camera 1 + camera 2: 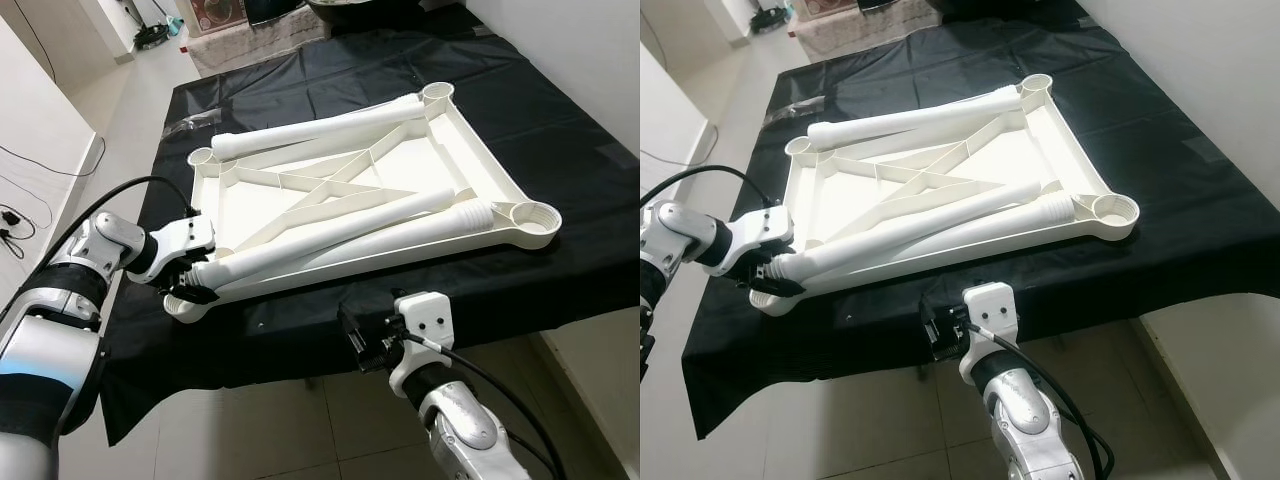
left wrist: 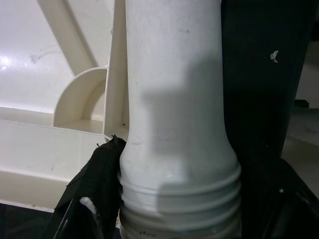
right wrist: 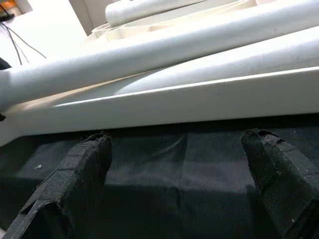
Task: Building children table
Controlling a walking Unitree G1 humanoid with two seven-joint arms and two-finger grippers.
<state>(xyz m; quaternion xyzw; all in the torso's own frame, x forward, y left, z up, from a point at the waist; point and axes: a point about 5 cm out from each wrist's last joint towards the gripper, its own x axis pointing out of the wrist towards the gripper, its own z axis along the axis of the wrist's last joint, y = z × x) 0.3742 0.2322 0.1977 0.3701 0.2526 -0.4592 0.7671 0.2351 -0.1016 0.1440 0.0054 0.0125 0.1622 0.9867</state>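
A: Left eye view: what occupies the work surface?
B: A white plastic tabletop (image 1: pixel 370 190) lies upside down on a black cloth (image 1: pixel 560 130), ribs and corner sockets facing up. Four white legs rest on it: two legs (image 1: pixel 320 128) across the far side and two long legs (image 1: pixel 340 235) lying diagonally along the near rim.

A: Where is the left gripper?
B: The left gripper (image 1: pixel 190 280) sits at the near left corner of the tabletop, its fingers closed around the threaded end of a long leg. In the left wrist view a black finger (image 2: pixel 94 184) presses against the threaded leg end (image 2: pixel 179 199), just beside a rounded corner socket (image 2: pixel 82 99).

A: And the right gripper?
B: The right gripper (image 1: pixel 362 335) hovers at the near edge of the cloth, below the tabletop's long rim and touching nothing. The right wrist view shows its two padded fingers (image 3: pixel 75 174) spread apart over the cloth, facing the rim (image 3: pixel 199 99).

A: What lies beyond?
B: A pale tiled floor (image 1: pixel 130 110) with black cables (image 1: pixel 25 190) to the left.
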